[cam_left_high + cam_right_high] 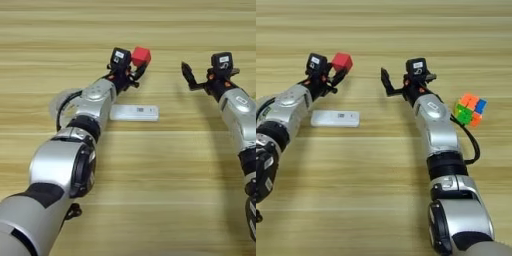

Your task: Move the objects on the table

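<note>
while the left gripper (134, 70) clamps the red cube (141, 55), the right gripper (398, 82) hangs open and empty; white bar (335, 118) and puzzle cube (470, 109) remain unmoved.

Both arms: silver-grey metallic shells over rounded, segmented links, with black bands at the joints. Left arm (75, 150) has a large rounded elbow housing with a black disc-shaped joint face on its inner side and a black band lower down toward the shoulder; a thin black cable loops out beside the forearm. Right arm (438, 135) shows a small pale rectangular label on the forearm shell and a black cable curving off its outer side. Each end effector, left (131, 70) and right (401, 82), is black, topped by a boxy black module bearing a white sticker, with small orange-red accents at the wrist.
</note>
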